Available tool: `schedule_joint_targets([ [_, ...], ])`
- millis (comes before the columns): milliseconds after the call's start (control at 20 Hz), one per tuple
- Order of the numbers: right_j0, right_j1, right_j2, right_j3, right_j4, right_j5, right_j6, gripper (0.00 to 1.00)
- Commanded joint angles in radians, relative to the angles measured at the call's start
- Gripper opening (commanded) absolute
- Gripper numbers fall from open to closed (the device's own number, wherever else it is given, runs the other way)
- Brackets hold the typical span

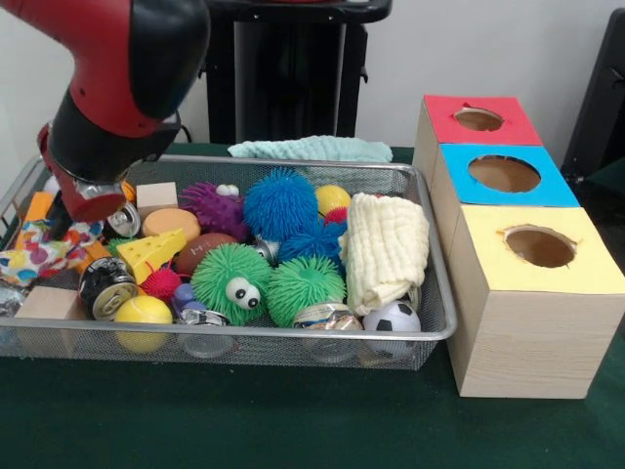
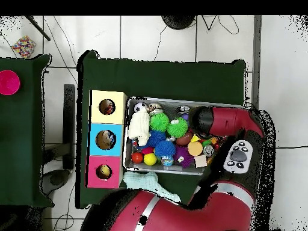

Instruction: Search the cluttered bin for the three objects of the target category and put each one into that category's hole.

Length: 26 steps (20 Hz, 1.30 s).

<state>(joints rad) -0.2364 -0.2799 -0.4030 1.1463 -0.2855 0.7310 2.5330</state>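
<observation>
A wire mesh bin (image 1: 430,332) holds a heap of clutter. In it are metal cans (image 1: 105,283), fuzzy balls in green (image 1: 231,281) and blue (image 1: 280,203), a cheese wedge (image 1: 153,252), a soccer ball (image 1: 394,318) and a folded cream cloth (image 1: 386,249). To the bin's right stand three wooden boxes, each with a round hole in a red top (image 1: 479,119), a blue top (image 1: 504,174) or a yellow top (image 1: 540,246). My gripper (image 1: 68,210) hangs low over the bin's left end, next to a can (image 1: 124,220). The arm's wrist covers most of it.
A teal cloth (image 1: 311,149) lies on the table behind the bin. Wooden blocks (image 1: 47,303) fill the bin's left corner, and a patterned cloth hangs from my gripper. From above, the arm (image 2: 225,120) covers one end of the bin (image 2: 180,102), and the boxes (image 2: 106,139) line the other end.
</observation>
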Motion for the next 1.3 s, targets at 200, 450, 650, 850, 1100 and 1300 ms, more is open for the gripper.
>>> schedule_joint_targets([
  [200, -0.085, -0.154, 0.29, 0.125, 0.206, 0.031, -0.045, 0.0],
  [450, -0.062, -0.167, 0.316, 0.142, 0.282, 0.091, 0.013, 0.0],
  [650, 0.002, -0.182, 0.267, 0.092, 0.313, 0.228, 0.076, 0.0],
  [850, 0.038, -0.178, 0.257, 0.057, 0.364, 0.28, 0.123, 0.0],
  [1100, 0.087, -0.198, 0.228, -0.001, 0.41, 0.407, 0.176, 0.0],
  [1300, 0.128, -0.194, 0.202, -0.044, 0.457, 0.477, 0.25, 0.0],
])
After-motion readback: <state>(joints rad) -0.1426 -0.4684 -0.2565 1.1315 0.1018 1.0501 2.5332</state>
